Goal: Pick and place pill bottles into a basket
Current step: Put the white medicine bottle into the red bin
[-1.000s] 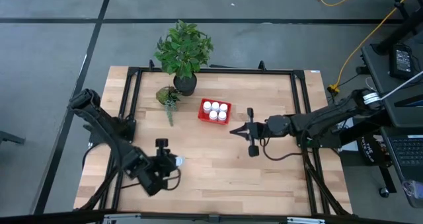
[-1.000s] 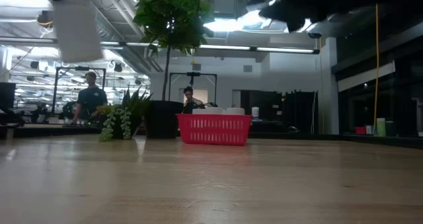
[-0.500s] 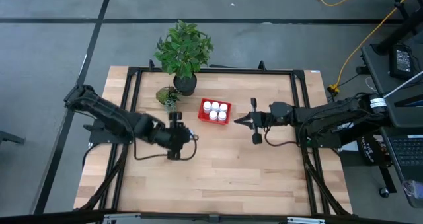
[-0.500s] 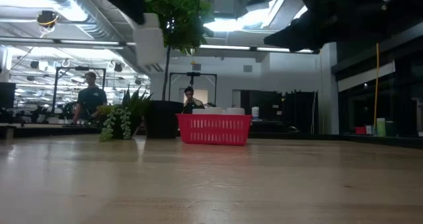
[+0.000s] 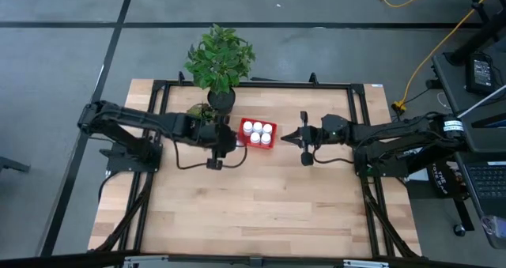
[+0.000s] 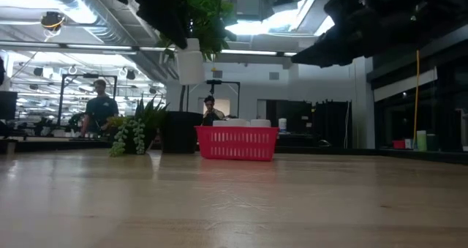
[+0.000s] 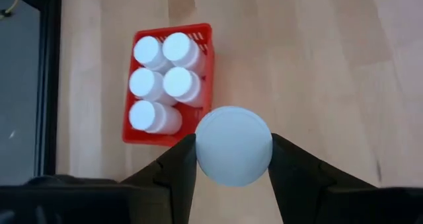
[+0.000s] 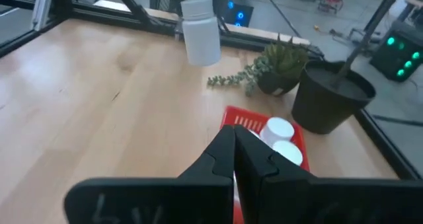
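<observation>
The red basket (image 5: 257, 134) stands on the table's far middle with several white pill bottles (image 7: 162, 82) upright in it. It also shows in the low view (image 6: 236, 143). My left gripper (image 5: 227, 145) hovers just left of the basket, shut on one more white pill bottle (image 6: 190, 65), high above the table. My right gripper (image 5: 287, 138) is shut and empty, in the air just right of the basket. My left gripper pinches the pill bottle's upper end (image 7: 233, 146) between its two fingers (image 7: 178, 168), one on each side. The fingers point down from above. The bottle hangs upright below them (image 8: 201, 31), cap up, clear of the table.
A black pot with a leafy plant (image 5: 220, 62) stands behind the basket's far left. A small trailing plant (image 5: 202, 118) lies left of the basket, close to my left gripper. The near half of the table is bare wood (image 5: 261, 205). People show in the room beyond.
My left gripper has carried the pill bottle from the table's near left toward the far edge and the right, up to the basket's left side, keeping it shut in the fingers and lifted clear. My right gripper has shifted a little toward the far edge.
</observation>
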